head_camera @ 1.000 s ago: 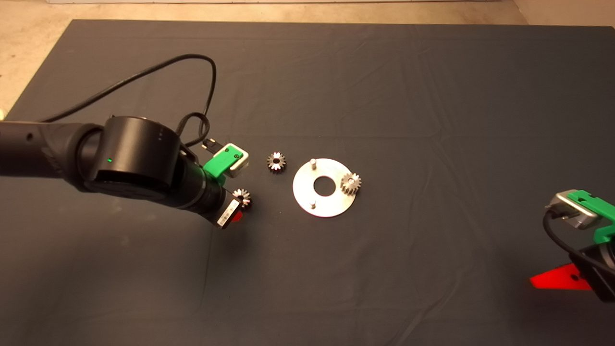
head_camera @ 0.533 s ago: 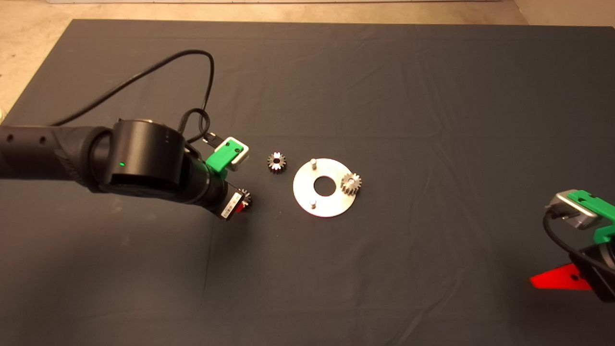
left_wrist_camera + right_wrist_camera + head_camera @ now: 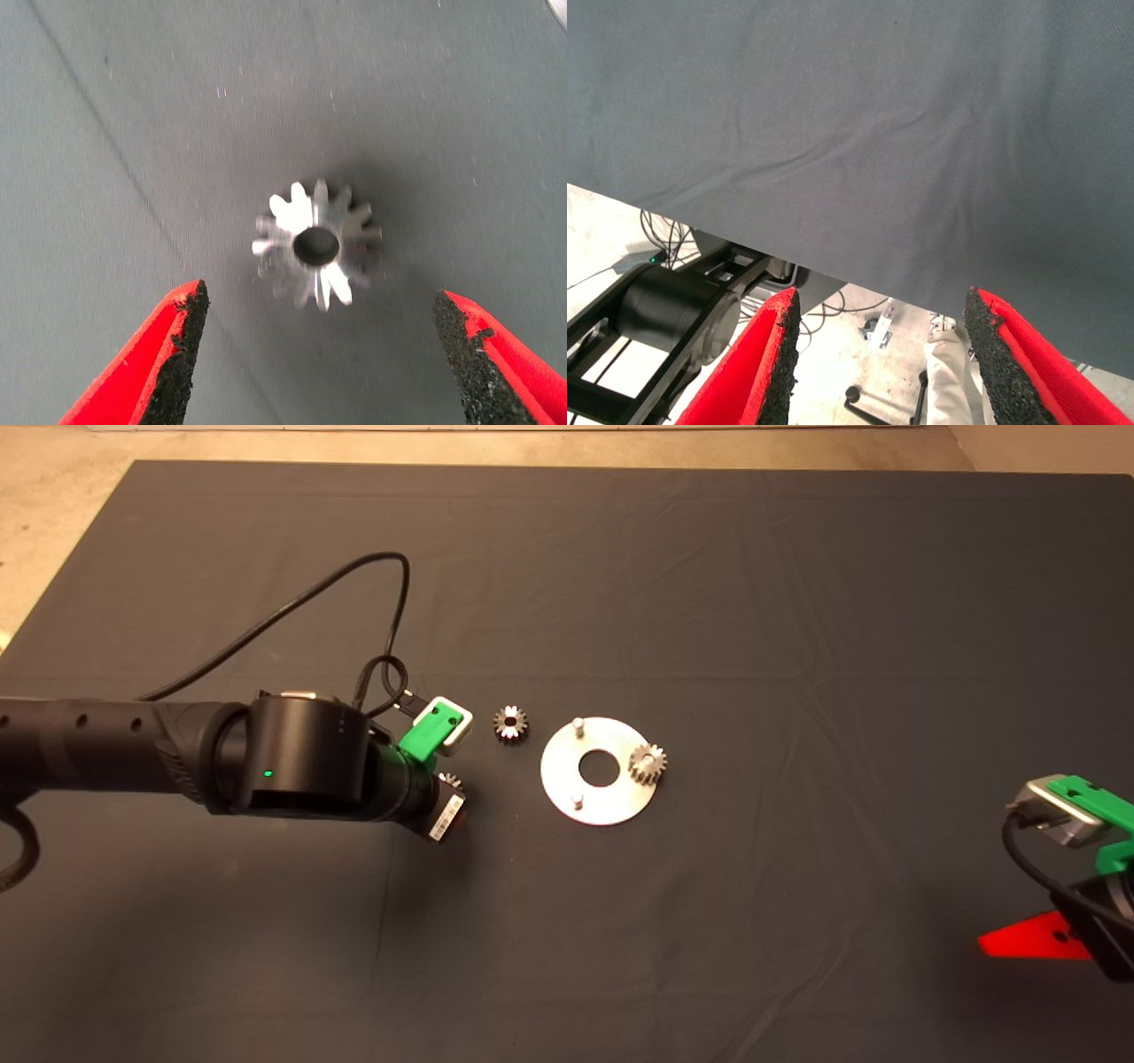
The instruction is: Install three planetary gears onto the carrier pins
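Left gripper hovers, fingers wide and empty, over a loose gear lying flat mid-mat beside the disc, so the pickup looks underway; next, descend squarely and close.

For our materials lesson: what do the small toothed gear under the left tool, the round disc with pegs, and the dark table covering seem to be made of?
The small silver toothed gear: likely steel, with bright glints on its face.
The flat round silver disc: metal, probably, with an even satin sheen.
The dark grey mat: apparently woven cloth, matt and creased.
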You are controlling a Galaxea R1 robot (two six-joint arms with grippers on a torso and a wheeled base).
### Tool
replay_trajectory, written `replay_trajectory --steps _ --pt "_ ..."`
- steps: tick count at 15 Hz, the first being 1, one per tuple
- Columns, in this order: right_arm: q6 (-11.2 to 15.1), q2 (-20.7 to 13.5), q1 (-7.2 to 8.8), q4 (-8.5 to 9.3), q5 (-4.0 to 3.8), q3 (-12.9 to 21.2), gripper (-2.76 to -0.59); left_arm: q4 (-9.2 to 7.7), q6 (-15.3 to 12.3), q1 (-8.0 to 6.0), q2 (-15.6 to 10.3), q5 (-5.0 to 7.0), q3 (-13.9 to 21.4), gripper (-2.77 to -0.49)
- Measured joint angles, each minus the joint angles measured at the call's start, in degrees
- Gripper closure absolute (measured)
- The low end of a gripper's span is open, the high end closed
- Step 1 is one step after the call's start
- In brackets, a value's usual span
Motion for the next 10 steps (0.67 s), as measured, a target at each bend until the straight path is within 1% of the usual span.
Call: replay_trajectory --steps 4,5,7,9,10 --pt "0.0 -0.2 0.02 0.02 -0.01 0.0 -1.34 2.62 -0.2 0.83 0.0 0.0 -1.4 -1.78" --pt "0.0 -0.2 0.0 0.02 -0.01 0.0 -1.34 2.88 -0.2 0.97 0.0 0.02 -1.6 -1.78" --pt "0.0 -0.2 0.0 0.02 0.0 0.0 -1.34 3.29 -0.2 1.71 0.0 0.05 -2.0 -1.78" --pt "0.0 -0.3 0.02 0.02 -0.01 0.0 -1.34 3.39 -0.4 2.23 0.0 0.02 -2.2 -1.78" --pt "0.0 -0.3 0.02 0.02 -0.04 0.0 -1.34 3.45 -1.2 2.27 0.0 0.02 -2.2 -1.78"
